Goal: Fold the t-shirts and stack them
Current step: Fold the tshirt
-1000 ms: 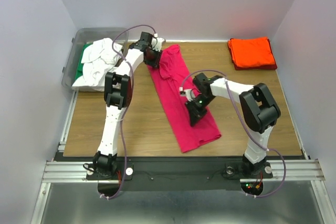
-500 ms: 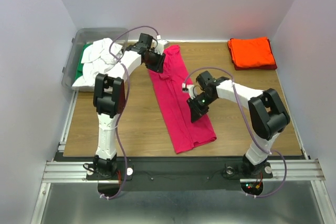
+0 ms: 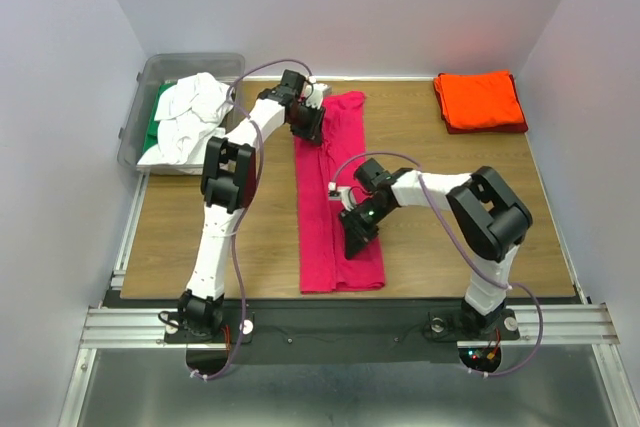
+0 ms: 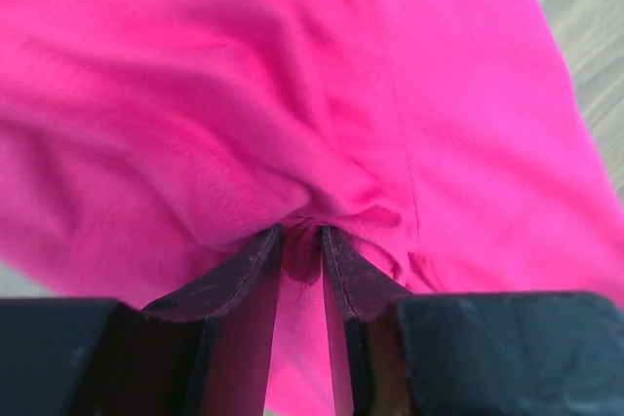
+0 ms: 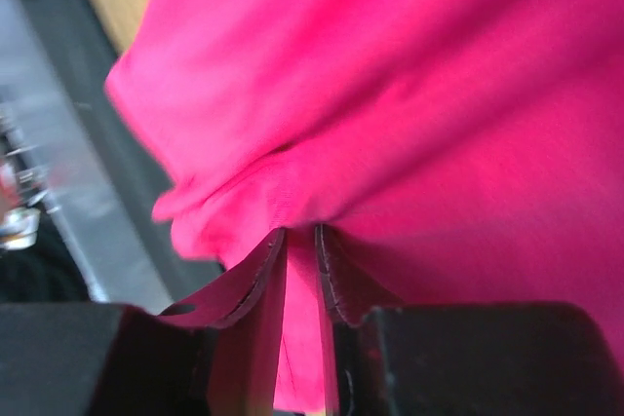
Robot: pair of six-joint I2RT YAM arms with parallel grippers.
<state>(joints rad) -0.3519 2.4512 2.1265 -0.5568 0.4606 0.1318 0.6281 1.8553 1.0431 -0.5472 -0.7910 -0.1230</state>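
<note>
Two pincers: both are gripping the magenta t-shirt (image 3: 318,227), which is lying as a long narrow strip from the far middle of the desk (image 3: 440,217) to its near edge.
Left pincer (image 4: 300,233): jaws are standing a sliver apart and nipping a small bunch of magenta cloth at the strip's far end.
Right pincer (image 5: 297,233): jaws are likewise almost closed, pinching a fold of the same cloth toward the strip's near end.
Step in hand: judging by the lie of the cloth, the strip is being straightened after a lengthwise fold; no crosswise fold is showing yet.
Next move: probably calling for one end being carried over the other once the right pincer has let go and moved to the far end, then stacking on the orange t-shirt (image 3: 480,100), which is sitting folded at the far right corner.
Waiting: white tees (image 3: 190,112) and a green tee (image 3: 157,112) are lying heaped in the bin (image 3: 190,60) at far left.
Hard to make out: sleeves and collar are hiding in the folds. How many layers each pincer is gripping cannot be told. Both wrist views are showing little beyond cloth.
</note>
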